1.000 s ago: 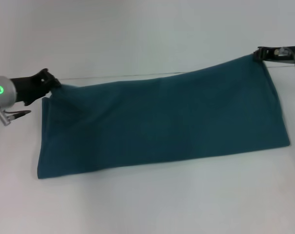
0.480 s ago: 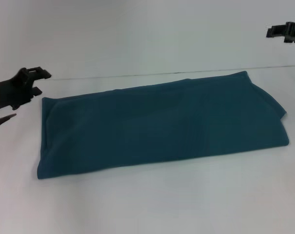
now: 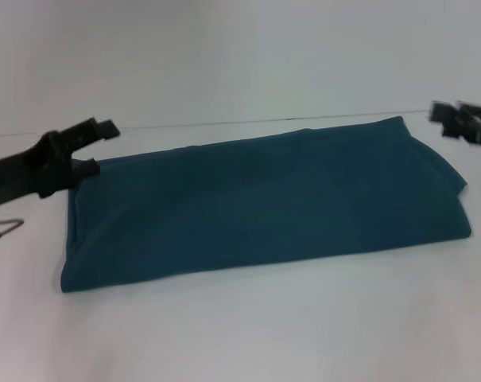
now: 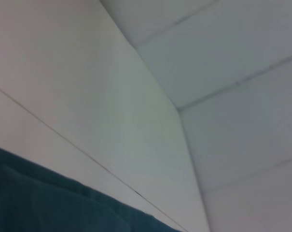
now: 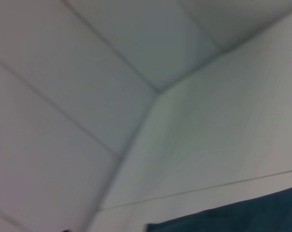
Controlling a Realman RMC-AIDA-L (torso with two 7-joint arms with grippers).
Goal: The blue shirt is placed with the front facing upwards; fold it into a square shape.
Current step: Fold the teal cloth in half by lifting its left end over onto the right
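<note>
The blue shirt [image 3: 264, 203] lies flat on the white table [image 3: 248, 334] as a long folded band running left to right, with only plain teal cloth showing. My left gripper [image 3: 99, 146] hovers open at the band's far-left corner, holding nothing. Just beyond the far-right corner, my right gripper [image 3: 442, 121] hangs open and apart from the cloth. An edge of the blue shirt [image 4: 39, 205] shows in the left wrist view, and a corner of the blue shirt [image 5: 242, 217] in the right wrist view. Neither wrist view shows fingers.
The table's back edge [image 3: 224, 123] runs as a thin dark line just behind the shirt, with a pale wall beyond it. Bare table surface stretches in front of the shirt.
Both grippers let go of the shirt's far corners and the cloth dropped flat. The left gripper then came back toward the far-left corner, and the right gripper came back near the far-right corner.
</note>
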